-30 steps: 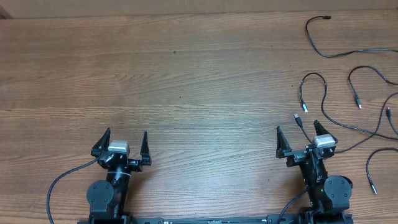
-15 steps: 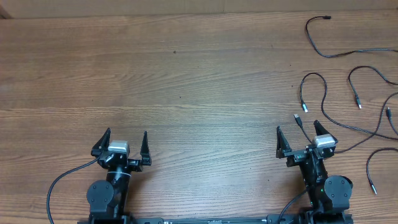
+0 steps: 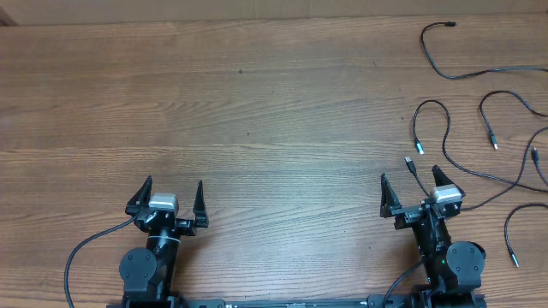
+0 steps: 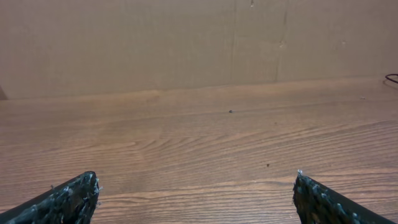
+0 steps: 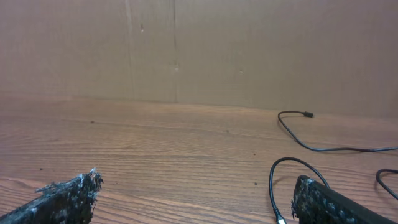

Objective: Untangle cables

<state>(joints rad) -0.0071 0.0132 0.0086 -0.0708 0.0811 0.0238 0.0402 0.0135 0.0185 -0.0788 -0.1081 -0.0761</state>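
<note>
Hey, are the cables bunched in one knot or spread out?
Spread out. The cables lie as separate loose strands on the right of the table, with no knotted bundle in the overhead view.

in the overhead view several cables [image 3: 447,120] run off the right edge, their far ends unseen, and one strand slips under the right gripper [image 3: 409,174] at lower right. the plug ends are too small to tell their type. both arm bases [image 3: 145,269] are cut by the bottom edge. in the right wrist view a cable loop [image 5: 271,180] vanishes behind the finger [image 5: 329,202] at lower right. in the left wrist view a dark sliver [image 4: 392,78] at the right edge is too little to identify.
</note>
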